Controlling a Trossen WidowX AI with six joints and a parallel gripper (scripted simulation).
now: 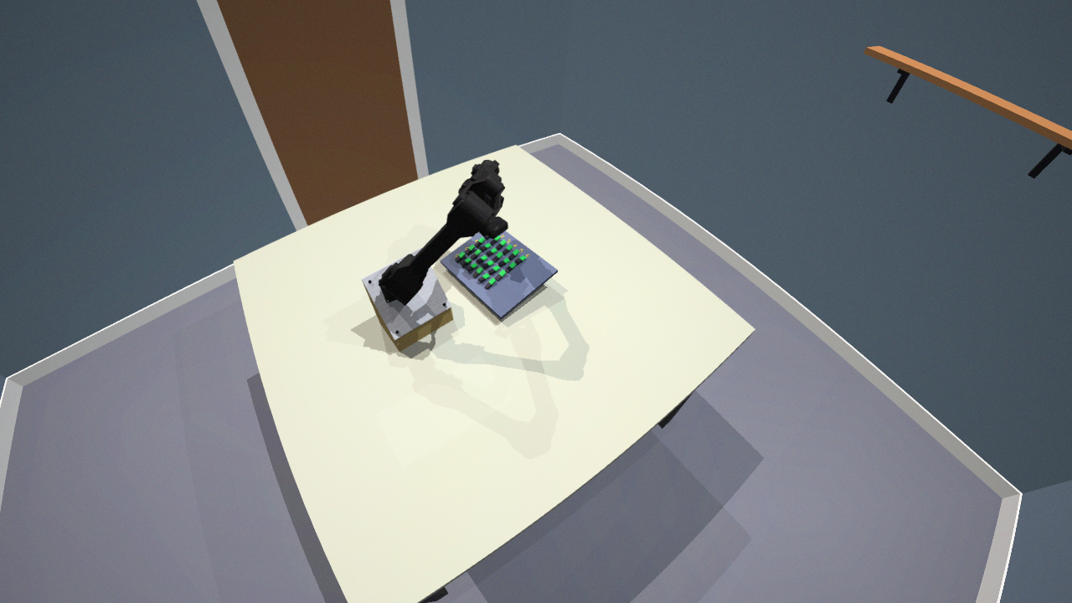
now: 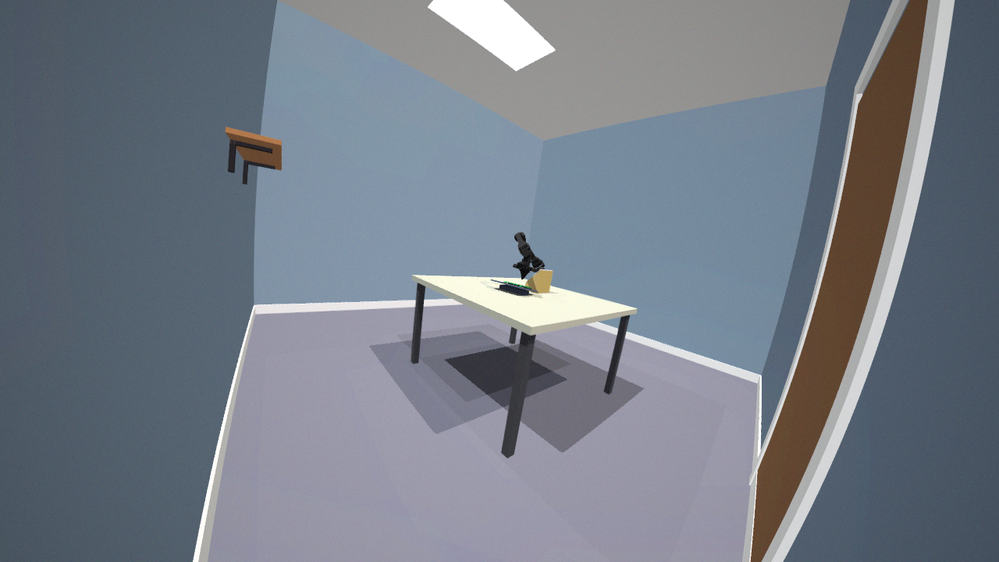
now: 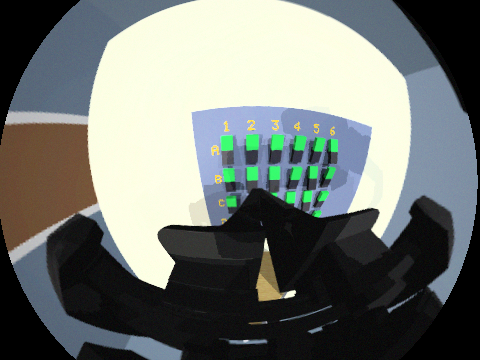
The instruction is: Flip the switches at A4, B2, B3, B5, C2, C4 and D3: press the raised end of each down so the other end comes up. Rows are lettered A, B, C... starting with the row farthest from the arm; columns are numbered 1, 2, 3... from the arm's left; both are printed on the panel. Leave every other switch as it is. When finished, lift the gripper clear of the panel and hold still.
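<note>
1. Gripper (image 1: pixel 494 226) (image 2: pixel 524 276) (image 3: pixel 256 192): fingers together, nothing held; seen above near edge of panel, pointed down.
2. Blue panel (image 1: pixel 517 291) (image 2: pixel 513 289) (image 3: pixel 202 135): placed on tbl (image 1: pixel 636 337) (image 2: pixel 559 307) (image 3: pixel 150 100), in front of arm base (image 1: pixel 425 331) (image 2: pixel 543 281).
3. Switches (image 1: pixel 491 262) (image 3: pixel 252 142): green/blk, set in rows; cols 1–6 labeled. Rows A, B seen in wrist view; C, D partly blocked by fingers.
4. Raised ends: can't be told reliably, res. too low.
5. Arm (image 1: pixel 442 244) (image 2: pixel 528 251): bent, elbow held high.
</note>
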